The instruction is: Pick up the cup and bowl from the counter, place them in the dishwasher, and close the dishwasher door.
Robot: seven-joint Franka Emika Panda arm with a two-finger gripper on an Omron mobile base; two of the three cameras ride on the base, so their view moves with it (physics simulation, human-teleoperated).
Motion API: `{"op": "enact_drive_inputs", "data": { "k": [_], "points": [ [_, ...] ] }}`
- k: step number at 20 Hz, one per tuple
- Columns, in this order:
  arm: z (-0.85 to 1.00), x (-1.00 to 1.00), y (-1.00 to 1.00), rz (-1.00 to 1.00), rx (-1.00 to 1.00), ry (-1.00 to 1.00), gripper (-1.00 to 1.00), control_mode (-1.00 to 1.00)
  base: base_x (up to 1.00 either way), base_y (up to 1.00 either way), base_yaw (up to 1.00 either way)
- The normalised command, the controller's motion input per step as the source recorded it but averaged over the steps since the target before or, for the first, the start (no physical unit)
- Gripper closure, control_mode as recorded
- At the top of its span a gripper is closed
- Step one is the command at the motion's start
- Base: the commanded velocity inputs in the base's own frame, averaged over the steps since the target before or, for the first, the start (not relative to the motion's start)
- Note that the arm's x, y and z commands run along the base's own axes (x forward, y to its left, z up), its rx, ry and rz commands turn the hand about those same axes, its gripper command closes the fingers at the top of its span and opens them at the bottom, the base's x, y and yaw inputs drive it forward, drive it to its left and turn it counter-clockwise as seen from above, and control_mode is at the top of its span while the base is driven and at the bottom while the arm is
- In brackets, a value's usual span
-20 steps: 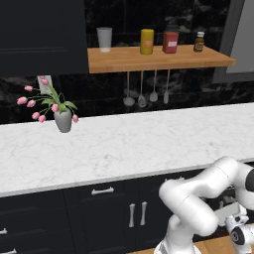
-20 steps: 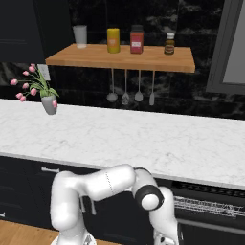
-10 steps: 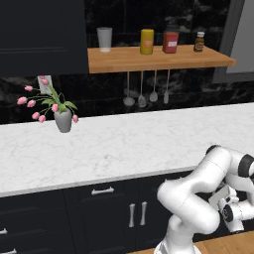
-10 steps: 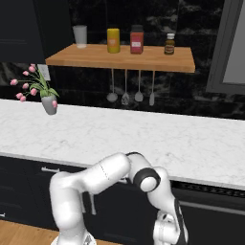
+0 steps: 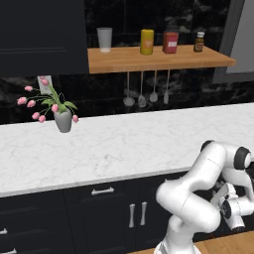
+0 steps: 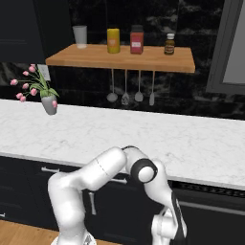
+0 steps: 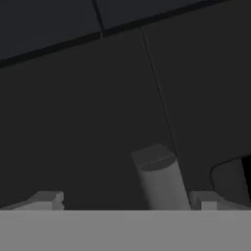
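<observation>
Low against the black fronts, the two-finger hand (image 7: 126, 200) stands spread wide. A short grey metal cylinder (image 7: 159, 176) rises between its tips and touches neither. The step looks like shutting the flat black dishwasher door (image 6: 215, 224): push square and flat, with the tips clear of that cylinder. Beyond, the black dishwasher (image 6: 210, 188) shows a flat, nearly closed door under the white marble bench (image 6: 143, 139).

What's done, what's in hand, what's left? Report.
Done, it seems: the counter in view bears a flower vase, not cup or bowl. In hand: the gripper, open and holding nothing, faces dark panels. Left: the dishwasher door looks nearly up, with a thin slit along its top; push it shut.
</observation>
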Motion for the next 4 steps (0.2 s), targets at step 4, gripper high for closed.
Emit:
{"op": "enact_drive_inputs", "data": {
  "k": [4],
  "points": [
    [0.00, 1.00, -0.54, 0.00, 0.04, 0.16, -1.00, -1.00, 0.00, 0.00, 0.00]
  ]
}}
